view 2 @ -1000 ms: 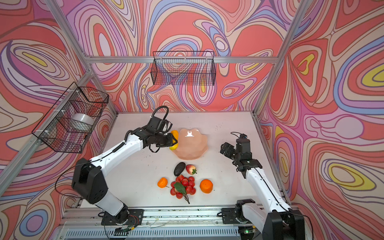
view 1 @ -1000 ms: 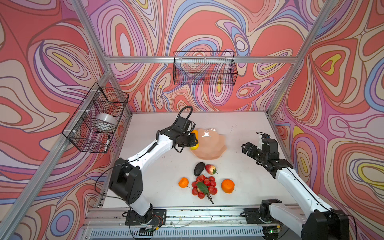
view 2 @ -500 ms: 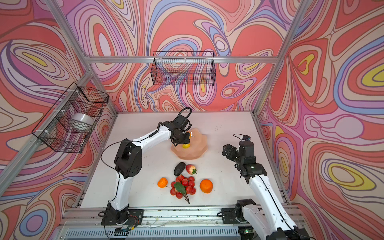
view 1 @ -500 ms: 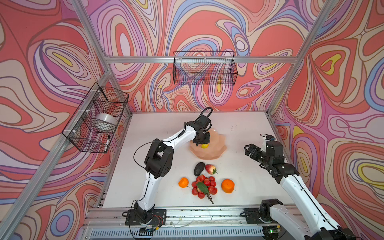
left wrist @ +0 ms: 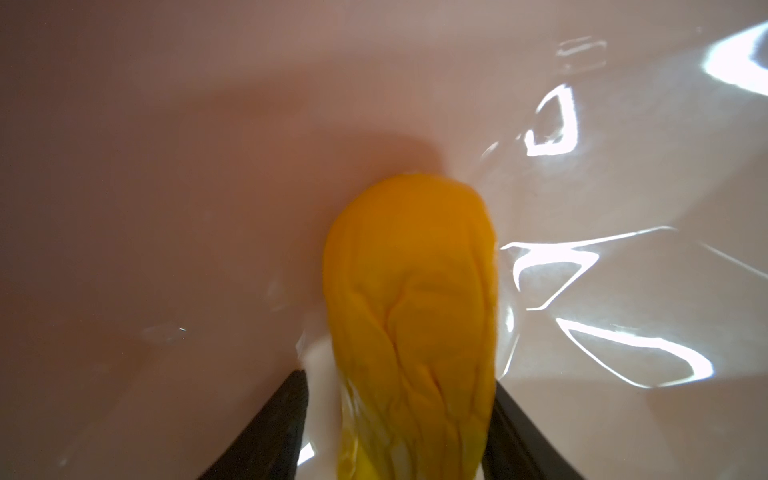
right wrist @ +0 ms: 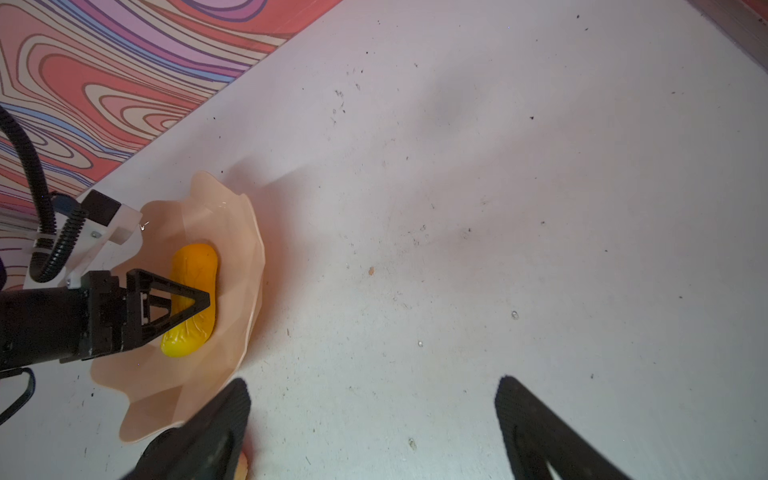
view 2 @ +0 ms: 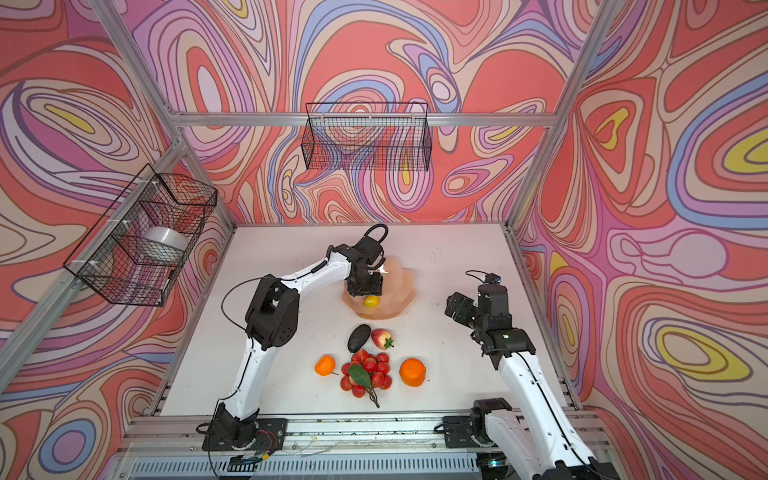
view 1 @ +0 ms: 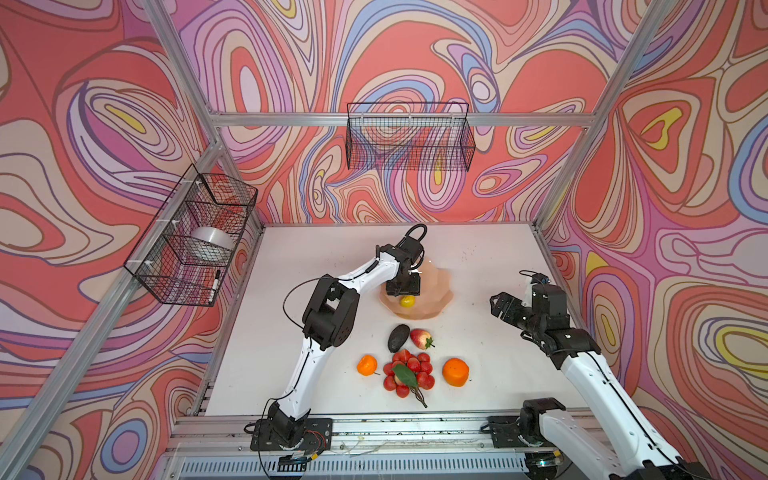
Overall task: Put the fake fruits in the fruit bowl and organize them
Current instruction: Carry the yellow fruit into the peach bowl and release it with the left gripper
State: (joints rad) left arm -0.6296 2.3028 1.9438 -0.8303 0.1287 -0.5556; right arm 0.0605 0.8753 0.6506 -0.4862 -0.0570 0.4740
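Release step: the left gripper [view 1: 403, 292] hangs half open astride the yellow fruit [right wrist: 195, 262], which lies in the pink bowl [view 1: 434, 291] (middle of the table [view 1: 478, 249], toward its back edge). The right gripper [right wrist: 374, 381] gapes wide, empty. Next, I judge: lift clear, then fetch the avocado [view 1: 398, 337].

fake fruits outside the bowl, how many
5, on the white table: dark avocado and red strawberry together near the peach-pink scalloped bowl; small tangerine, red berry cluster with green leaf, larger orange in a row. None seem hidden.
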